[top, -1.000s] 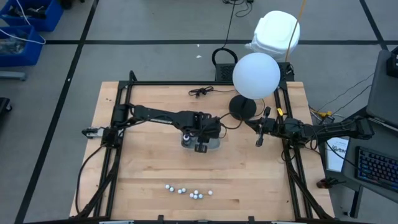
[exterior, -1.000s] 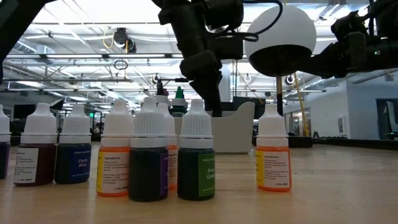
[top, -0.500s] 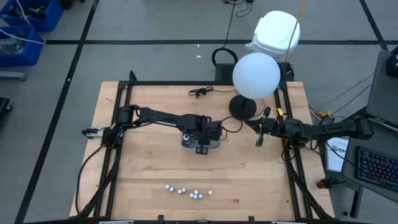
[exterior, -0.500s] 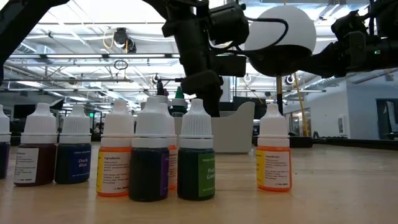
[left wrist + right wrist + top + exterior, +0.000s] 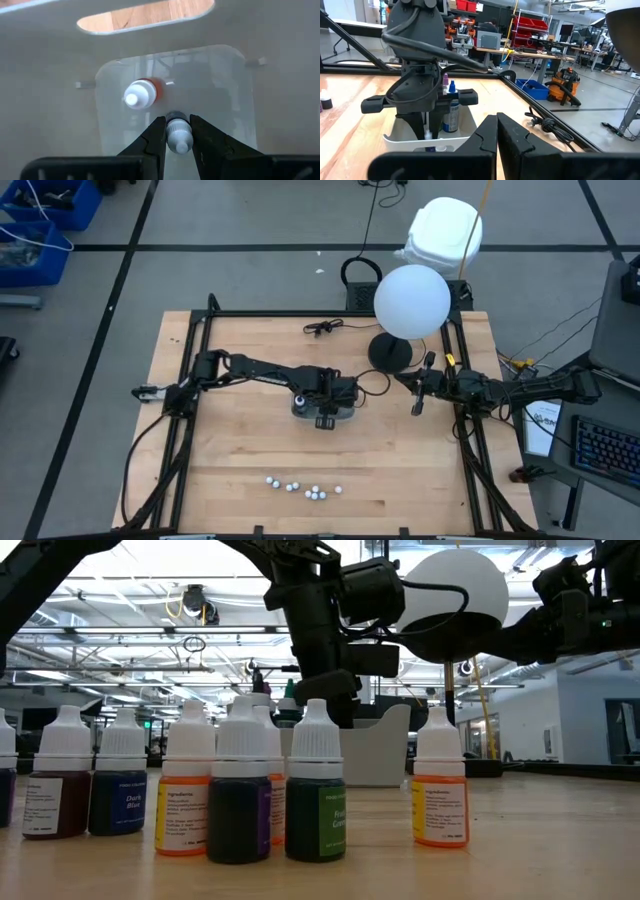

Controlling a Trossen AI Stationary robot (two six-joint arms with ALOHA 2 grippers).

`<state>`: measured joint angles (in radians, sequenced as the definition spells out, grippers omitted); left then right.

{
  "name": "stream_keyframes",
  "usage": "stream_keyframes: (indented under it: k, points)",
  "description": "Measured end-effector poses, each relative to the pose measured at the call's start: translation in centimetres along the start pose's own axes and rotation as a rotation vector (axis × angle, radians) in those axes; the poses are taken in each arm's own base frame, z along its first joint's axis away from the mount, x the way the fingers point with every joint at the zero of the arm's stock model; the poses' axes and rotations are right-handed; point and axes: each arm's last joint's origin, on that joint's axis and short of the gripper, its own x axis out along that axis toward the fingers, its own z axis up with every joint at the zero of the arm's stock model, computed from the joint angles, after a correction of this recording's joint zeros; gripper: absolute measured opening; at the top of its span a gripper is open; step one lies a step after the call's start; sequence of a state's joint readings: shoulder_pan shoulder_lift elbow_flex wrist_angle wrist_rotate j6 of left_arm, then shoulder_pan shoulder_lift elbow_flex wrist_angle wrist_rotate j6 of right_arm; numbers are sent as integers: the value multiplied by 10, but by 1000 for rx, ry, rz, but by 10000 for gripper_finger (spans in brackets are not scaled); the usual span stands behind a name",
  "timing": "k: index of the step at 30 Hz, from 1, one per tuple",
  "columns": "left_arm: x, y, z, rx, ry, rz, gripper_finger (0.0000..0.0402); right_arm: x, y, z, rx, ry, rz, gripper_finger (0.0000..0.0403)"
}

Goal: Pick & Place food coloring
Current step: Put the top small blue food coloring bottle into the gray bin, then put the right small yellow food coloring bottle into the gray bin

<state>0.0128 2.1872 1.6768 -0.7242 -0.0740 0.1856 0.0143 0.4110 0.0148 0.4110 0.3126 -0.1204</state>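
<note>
We judge the placing step underway: over the grey tray (image 5: 300,409) at the table's (image 5: 240,480) middle, our left gripper (image 5: 173,131) pinches a white-capped bottle (image 5: 179,136), needing release, while the right gripper (image 5: 496,131) waits closed by the right edge.

Food coloring bottles (image 5: 240,790) stand in a row on the table (image 5: 540,840); a dark arm (image 5: 320,630) hangs behind them.

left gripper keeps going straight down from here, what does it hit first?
Likely the tray floor. The left gripper is shut on a white-capped bottle inside the tray, so that bottle's base would touch first; depth is unclear. An orange bottle stands beside, apart.
</note>
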Motion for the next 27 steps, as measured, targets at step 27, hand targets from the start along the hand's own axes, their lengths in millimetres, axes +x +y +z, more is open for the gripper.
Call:
stream_keyframes:
  k: [27]
  points:
    - [-165,-29,-26,-13,-71,69,195,0,0,0,1,-4,0,0]
